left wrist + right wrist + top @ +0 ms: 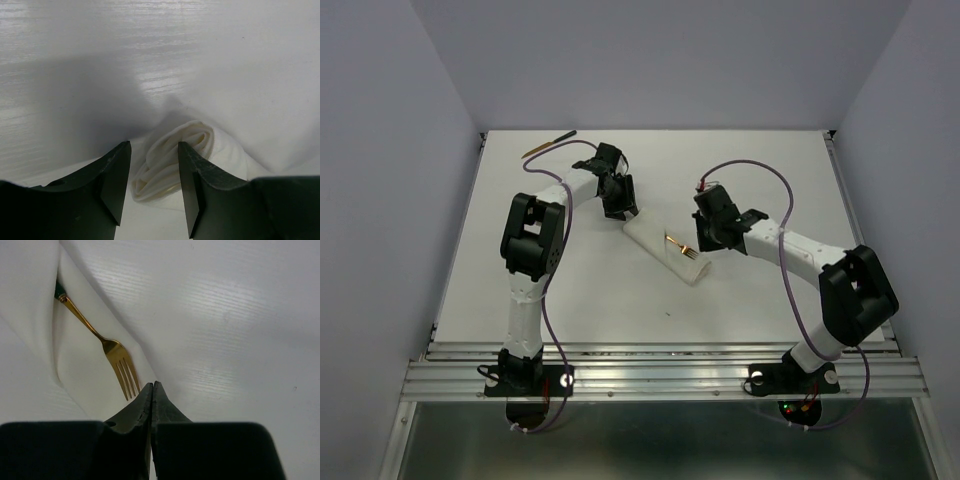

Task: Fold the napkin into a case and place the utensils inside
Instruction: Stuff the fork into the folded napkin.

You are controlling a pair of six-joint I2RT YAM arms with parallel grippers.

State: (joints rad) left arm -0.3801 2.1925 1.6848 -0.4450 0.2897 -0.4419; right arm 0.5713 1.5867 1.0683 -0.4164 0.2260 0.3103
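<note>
Beside the case (665, 247) on the desk (620, 300), the right gripper (152, 386) hangs off a bent arm, pressed together and empty, near the fork (119, 362) tucked into the fold. The left gripper (154, 150) is spread astride the case's rolled end.

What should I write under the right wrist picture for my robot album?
Shut right gripper beside the tines of a gold fork whose handle tucks under a white napkin fold.

White folded case (645, 237), gold fork (112, 352) handle tucked inside
</note>
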